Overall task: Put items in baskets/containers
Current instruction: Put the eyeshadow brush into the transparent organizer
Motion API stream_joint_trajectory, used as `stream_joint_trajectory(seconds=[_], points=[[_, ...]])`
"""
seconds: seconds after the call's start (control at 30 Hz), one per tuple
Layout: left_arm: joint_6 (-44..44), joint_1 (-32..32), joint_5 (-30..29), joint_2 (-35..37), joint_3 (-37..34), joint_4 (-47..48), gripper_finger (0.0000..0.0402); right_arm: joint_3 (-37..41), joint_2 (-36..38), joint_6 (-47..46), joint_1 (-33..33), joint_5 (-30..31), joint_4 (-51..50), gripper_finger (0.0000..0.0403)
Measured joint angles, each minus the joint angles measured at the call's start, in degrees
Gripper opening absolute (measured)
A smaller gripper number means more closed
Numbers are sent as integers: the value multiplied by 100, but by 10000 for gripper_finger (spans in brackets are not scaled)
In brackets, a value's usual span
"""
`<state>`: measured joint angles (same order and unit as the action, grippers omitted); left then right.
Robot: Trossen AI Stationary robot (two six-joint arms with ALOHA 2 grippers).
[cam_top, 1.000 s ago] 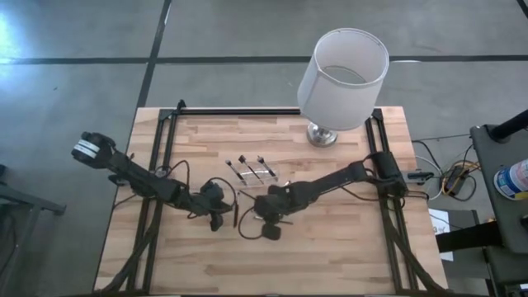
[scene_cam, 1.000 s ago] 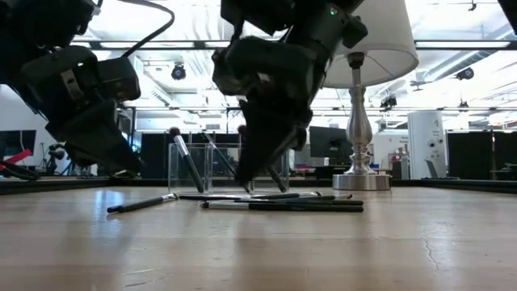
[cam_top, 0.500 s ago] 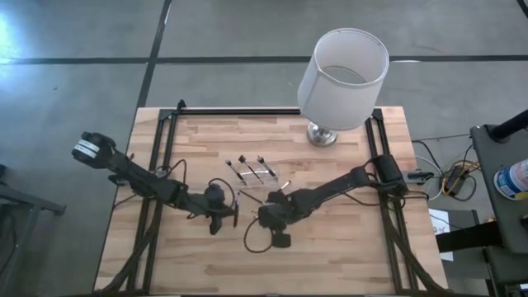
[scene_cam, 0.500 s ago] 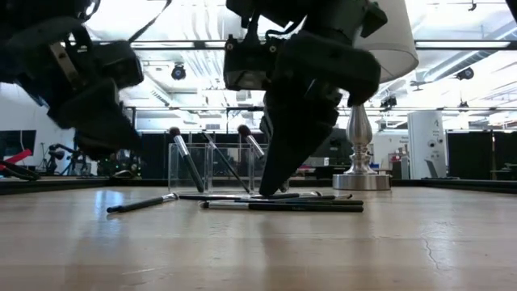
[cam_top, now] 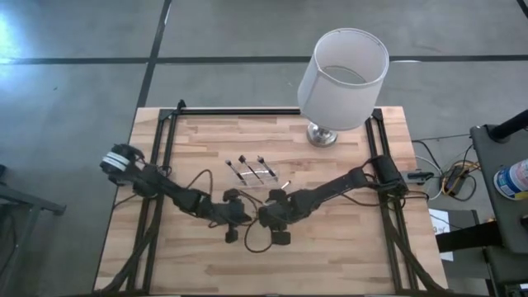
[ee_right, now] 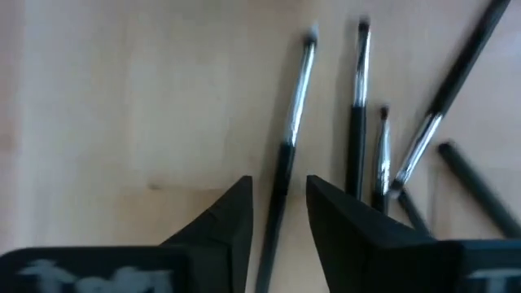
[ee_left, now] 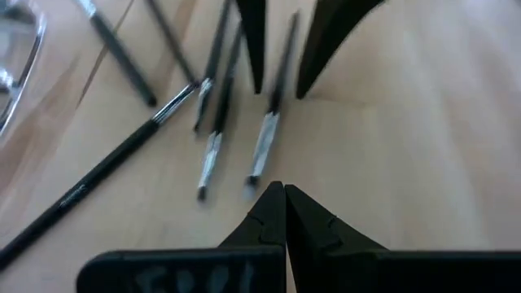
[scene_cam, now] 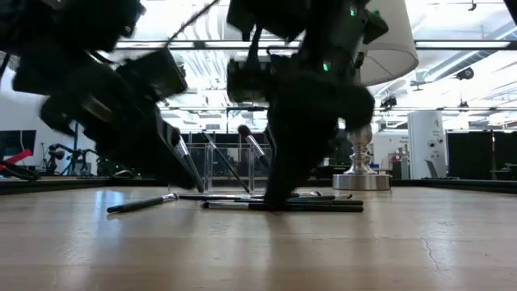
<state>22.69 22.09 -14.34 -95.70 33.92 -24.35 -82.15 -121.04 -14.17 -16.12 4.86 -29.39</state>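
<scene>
The items are thin brushes with dark handles and silvery ferrules. Several lie loose on the wooden table (cam_top: 346,247) in a bunch (scene_cam: 323,206). A few lean, bristles up, in the small clear container (scene_cam: 212,166), which stands mid-table (cam_top: 252,171). My right gripper (ee_right: 278,183) is down at the table and open. Its fingers stand on either side of one brush's dark handle (ee_right: 281,175) without touching it. My left gripper (ee_left: 283,191) is shut, with its tips just short of that same brush's bristle end (ee_left: 254,181).
A white drum-shaded lamp (cam_top: 340,78) stands at the far right of the table, its silver base (scene_cam: 359,179) behind the brushes. One longer brush (scene_cam: 141,204) lies apart to the left. Black cables (cam_top: 247,239) loop near both grippers. Black rails (cam_top: 157,173) run along the table's sides.
My left gripper has swung toward the table's right edge and lower, closing in on the loose brushes and my right gripper. My right gripper has come down until its tips are at the table over one brush. The brushes lie as before.
</scene>
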Motion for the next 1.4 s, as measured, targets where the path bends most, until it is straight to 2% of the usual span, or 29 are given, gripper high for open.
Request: stream_joint_trajectory(seconds=[0.13,0.3,0.37,0.53,0.73,0.9,1.1,1.27,1.4], points=[[7,4,-3,-114,69,-12,0,-24,-154,-103,-14,-12,-49,99],[3,-3,17,-80,56,11,0,-20,-233,-192,-15,-184,-44,27],[10,-3,20,-60,56,14,0,-17,-236,-219,-13,-186,-33,17],[16,-3,16,-55,56,98,0,-22,-244,-646,24,-187,60,13],[27,-3,-40,200,52,662,0,-2,-186,-1614,112,-231,407,12],[-19,-3,-389,707,48,1440,0,15,-96,-1914,146,30,844,11],[-113,-7,-762,1367,47,2324,0,26,-83,-2181,216,68,1245,11],[172,-4,-940,1826,-140,2939,0,-18,-59,-2288,304,119,1517,11],[752,2,-965,2319,-465,3134,0,-22,-56,-2238,358,140,1509,11]])
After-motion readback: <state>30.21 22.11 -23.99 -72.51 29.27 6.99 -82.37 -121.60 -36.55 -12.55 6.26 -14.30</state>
